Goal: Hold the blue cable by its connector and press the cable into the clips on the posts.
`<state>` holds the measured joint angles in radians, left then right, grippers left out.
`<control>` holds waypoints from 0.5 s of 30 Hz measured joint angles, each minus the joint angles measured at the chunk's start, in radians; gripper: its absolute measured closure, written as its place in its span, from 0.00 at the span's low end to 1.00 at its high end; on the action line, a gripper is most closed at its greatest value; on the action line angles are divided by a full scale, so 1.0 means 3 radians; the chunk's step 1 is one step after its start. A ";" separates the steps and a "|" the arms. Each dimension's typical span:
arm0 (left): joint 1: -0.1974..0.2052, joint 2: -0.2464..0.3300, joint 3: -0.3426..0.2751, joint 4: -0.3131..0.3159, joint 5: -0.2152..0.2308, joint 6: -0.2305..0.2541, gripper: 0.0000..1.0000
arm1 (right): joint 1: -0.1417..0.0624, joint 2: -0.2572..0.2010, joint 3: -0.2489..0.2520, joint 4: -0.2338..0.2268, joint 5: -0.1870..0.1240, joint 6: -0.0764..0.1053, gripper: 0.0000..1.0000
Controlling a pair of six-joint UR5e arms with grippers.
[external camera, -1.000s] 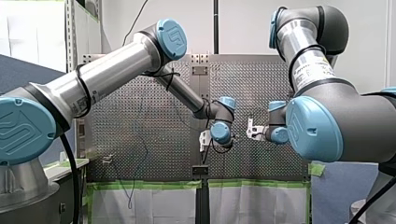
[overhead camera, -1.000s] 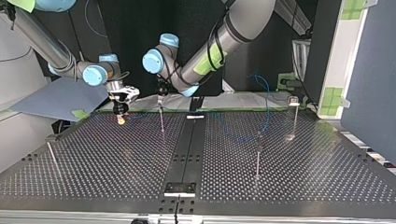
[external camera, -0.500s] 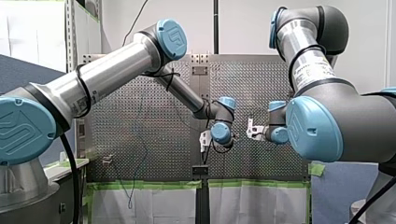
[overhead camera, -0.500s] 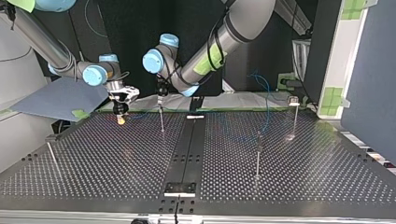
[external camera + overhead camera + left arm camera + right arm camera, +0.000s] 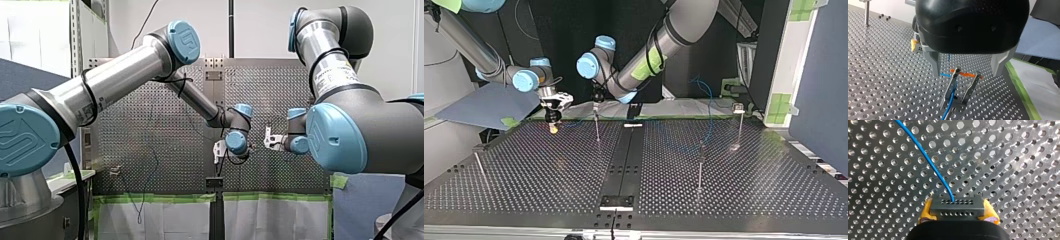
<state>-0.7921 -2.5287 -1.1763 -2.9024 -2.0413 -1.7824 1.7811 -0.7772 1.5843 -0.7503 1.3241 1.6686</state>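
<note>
Two grippers at the pressing step: my right gripper [image 5: 958,211] clamps the connector [image 5: 957,206] of the blue cable [image 5: 930,162] near the table's [image 5: 734,200] arm-side edge, while my left gripper [image 5: 966,67], spread open, straddles a clip [image 5: 972,86] where the cable seems to lie, so the next move probably calls for a gentle downward press.

Left arm [image 5: 684,25] past middle, left jaws spread wide; right arm [image 5: 469,46] low, right jaws clamped on connector [image 5: 957,206].

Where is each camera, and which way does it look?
Front view: behind me, facing over the table; my left arm and right arm show.
Top view: across the table, facing me; my right claw at its left.
Left wrist view: on my left wrist, above a clip; left claw open.
Right wrist view: on my right wrist; right claw grips the connector.
Both wrist views show the blue cable.
</note>
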 joint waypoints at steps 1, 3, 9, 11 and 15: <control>0.0000 0.0000 0.0000 0.0000 -0.0001 0.0001 0.00 | 0.0000 0.0000 0.0000 0.0000 0.0000 0.0000 1.00; -0.0001 0.0001 0.0000 -0.0006 -0.0003 0.0001 0.00 | 0.0000 0.0000 0.0000 0.0000 0.0000 0.0001 1.00; -0.0025 0.0009 -0.0002 -0.0095 -0.0033 -0.0009 0.00 | 0.0001 0.0000 0.0000 0.0004 0.0000 0.0004 1.00; -0.0051 0.0024 -0.0013 -0.0106 -0.0066 -0.0010 0.00 | 0.0000 0.0000 0.0000 0.0005 0.0000 0.0006 1.00; -0.0141 0.0103 -0.0088 -0.0068 -0.0157 -0.0021 0.00 | -0.0010 0.0000 0.0001 0.0005 0.0000 0.0005 1.00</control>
<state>-0.8343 -2.4979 -1.2026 -2.9228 -2.0884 -1.7887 1.7781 -0.7772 1.5845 -0.7488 1.3240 1.6700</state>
